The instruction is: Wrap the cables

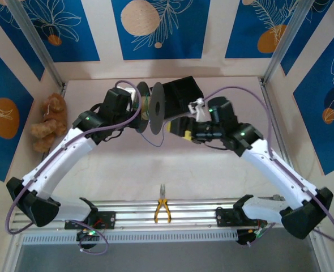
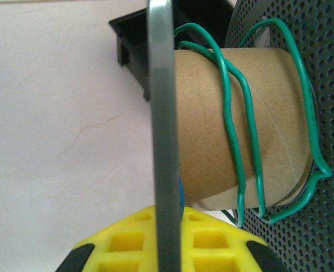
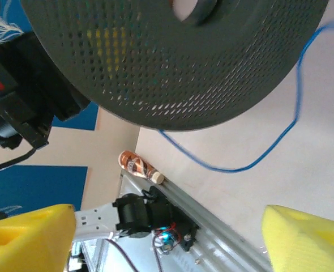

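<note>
Disc (image 3: 172, 62): dark, perforated, spans the top.
Cable (image 3: 235, 167): thin, blue, curves from under the disc across the tabletop (image 3: 317, 164), then up the right side.
Jaws: yellow pads (image 3: 28, 238) in the bottom corners, well apart, nothing between.
Bottle (image 3: 138, 166): small, brown, lying by the rail (image 3: 212, 218).

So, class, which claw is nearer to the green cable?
Left. The left claw clamps one spool flange right beside the green cable; the right claw stands open, apart, outside the opposite flange.
</note>
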